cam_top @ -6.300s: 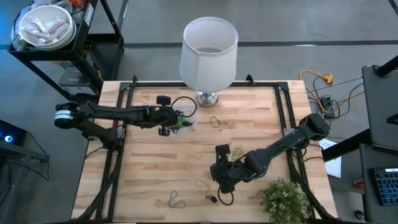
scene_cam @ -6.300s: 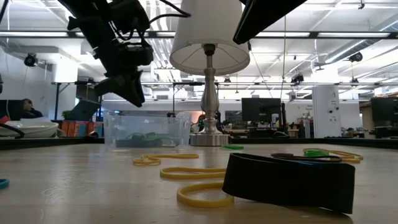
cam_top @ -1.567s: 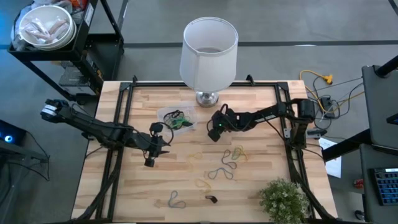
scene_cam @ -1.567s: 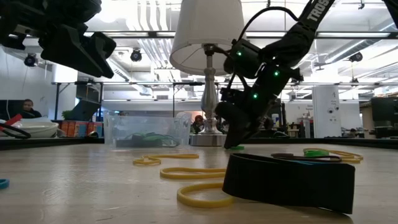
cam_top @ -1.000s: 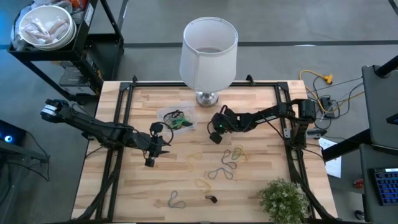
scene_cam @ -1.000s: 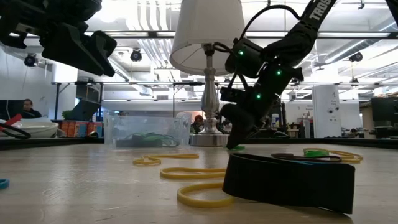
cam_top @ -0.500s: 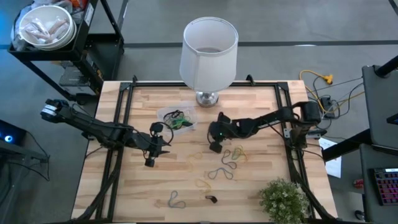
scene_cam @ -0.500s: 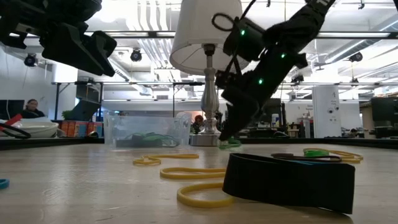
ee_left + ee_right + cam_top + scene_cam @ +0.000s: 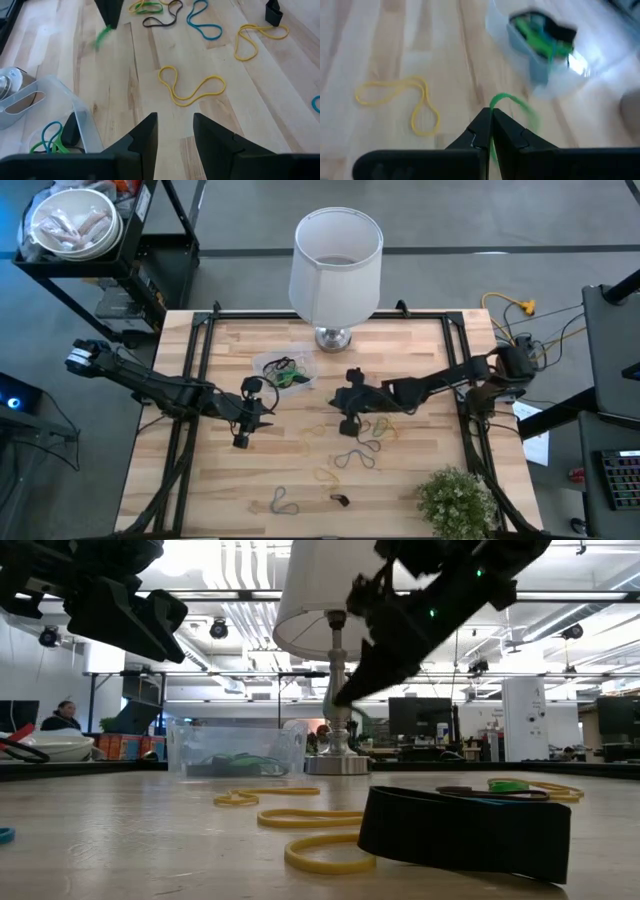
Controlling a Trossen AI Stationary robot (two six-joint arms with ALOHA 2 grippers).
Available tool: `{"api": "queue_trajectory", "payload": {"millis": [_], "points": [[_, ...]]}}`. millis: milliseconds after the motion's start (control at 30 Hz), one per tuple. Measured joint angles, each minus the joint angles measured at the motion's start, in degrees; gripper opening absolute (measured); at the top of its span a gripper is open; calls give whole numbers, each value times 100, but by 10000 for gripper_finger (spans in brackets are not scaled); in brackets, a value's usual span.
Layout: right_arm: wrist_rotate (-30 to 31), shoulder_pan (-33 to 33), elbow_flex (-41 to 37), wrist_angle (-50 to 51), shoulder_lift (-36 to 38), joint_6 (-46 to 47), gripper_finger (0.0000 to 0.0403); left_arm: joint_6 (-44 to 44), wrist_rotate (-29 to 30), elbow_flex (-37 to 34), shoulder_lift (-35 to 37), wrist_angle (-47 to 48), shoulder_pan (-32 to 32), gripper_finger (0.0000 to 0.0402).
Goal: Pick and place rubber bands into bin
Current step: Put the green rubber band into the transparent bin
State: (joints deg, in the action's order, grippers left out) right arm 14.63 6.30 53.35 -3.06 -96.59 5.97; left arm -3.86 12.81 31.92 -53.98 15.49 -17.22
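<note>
We are carrying a green rubber band (image 9: 512,104) pinched in the right pincer (image 9: 491,131), above the worktop (image 9: 250,470) beside the bin (image 9: 284,370). We should be centring over the bin before releasing. The left pincer (image 9: 172,132) is hovering spread, empty.

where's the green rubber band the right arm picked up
The green rubber band hangs pinched in the right pincer above mid-table, just right of the bin and in front of the lamp base.

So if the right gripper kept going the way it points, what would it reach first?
Probably the bare table beside the bin: the right gripper, shut on a green rubber band, points down toward it, though depth is unclear.
</note>
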Motion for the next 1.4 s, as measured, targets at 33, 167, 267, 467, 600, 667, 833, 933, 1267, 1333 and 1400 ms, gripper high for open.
{"api": "queue_trajectory", "payload": {"millis": [33, 167, 267, 467, 600, 667, 833, 933, 1267, 1333, 1400], "points": [[16, 58, 46, -49, 20, -103, 8, 0, -1, 0, 0, 0, -1, 109], [117, 278, 291, -70, 50, -428, 8, 0, 1, 0, 0, -4, 0, 109], [303, 381, 513, -76, 50, -741, 8, 0, 8, 0, 0, -7, 1, 109], [356, 423, 912, -609, -80, -1561, 8, 0, 8, 0, 0, -4, 1, 109], [344, 258, 1229, -891, -374, -1972, 9, 0, 8, -2, 1, -2, -1, 109], [337, 122, 1444, -945, -553, -1997, 9, 2, 8, -5, 7, 70, 1, 109], [314, -301, 2027, -907, -1130, -1867, 9, 45, 50, -3, 26, 110, -3, 109], [311, -548, 2365, -906, -1516, -1674, 9, 57, 299, -4, 42, 284, -5, 109], [338, -1149, 3160, -595, -2575, -880, 8, 363, 897, -2, 109, 815, -5, 109], [354, -1213, 3180, -483, -2639, -734, 8, 363, 900, -2, 137, 797, -5, 109], [364, -1251, 3183, -436, -2690, -609, 8, 363, 898, -2, 154, 814, -5, 109]]}}
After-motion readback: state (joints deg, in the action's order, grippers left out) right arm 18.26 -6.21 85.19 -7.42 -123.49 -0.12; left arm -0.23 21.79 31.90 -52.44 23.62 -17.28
